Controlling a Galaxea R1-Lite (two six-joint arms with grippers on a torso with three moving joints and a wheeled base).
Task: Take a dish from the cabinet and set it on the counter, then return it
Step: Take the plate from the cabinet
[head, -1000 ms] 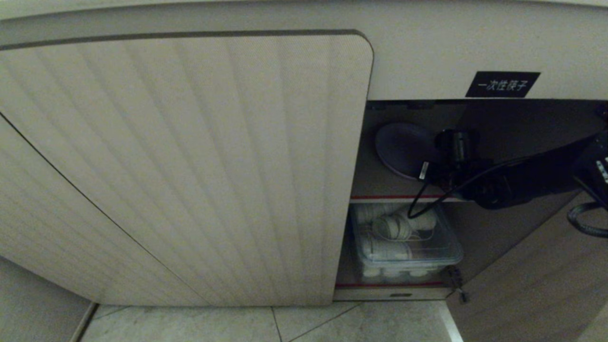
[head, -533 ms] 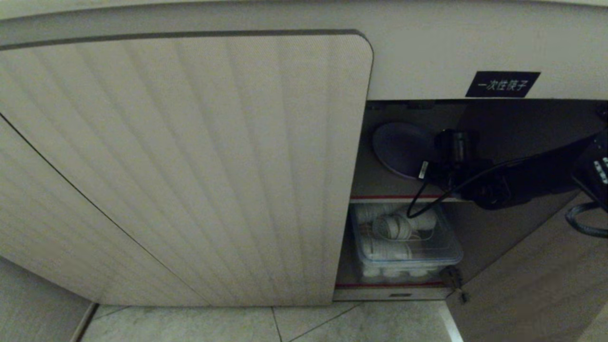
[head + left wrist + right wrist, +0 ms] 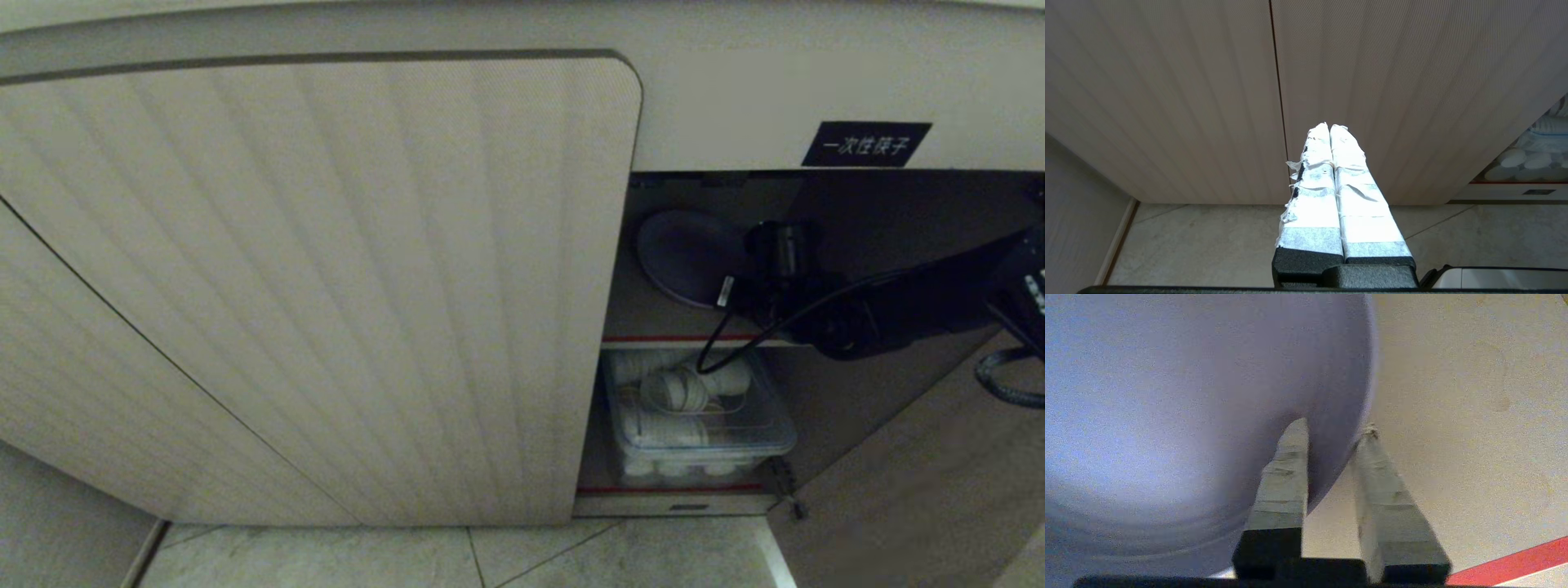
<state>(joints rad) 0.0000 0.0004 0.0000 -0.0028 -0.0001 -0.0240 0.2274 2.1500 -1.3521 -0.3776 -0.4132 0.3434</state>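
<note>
currently you are viewing: right gripper (image 3: pixel 1333 428) jaws closing astride the dish (image 3: pixel 1188 416) rim inside the cabinet (image 3: pixel 326 286); left gripper (image 3: pixel 1329 130) jaws sitting together.

Dim grainy head view, shadowed cabinet (image 3: pixel 816 245) interior, overexposed wrist glare

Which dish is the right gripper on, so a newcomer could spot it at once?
Find the cabinet's open bay under the black label. On its upper shelf lies the dish, right gripper astride its rim. It is round, flat and lavender, unlike the white ware in the clear bin below.
</note>
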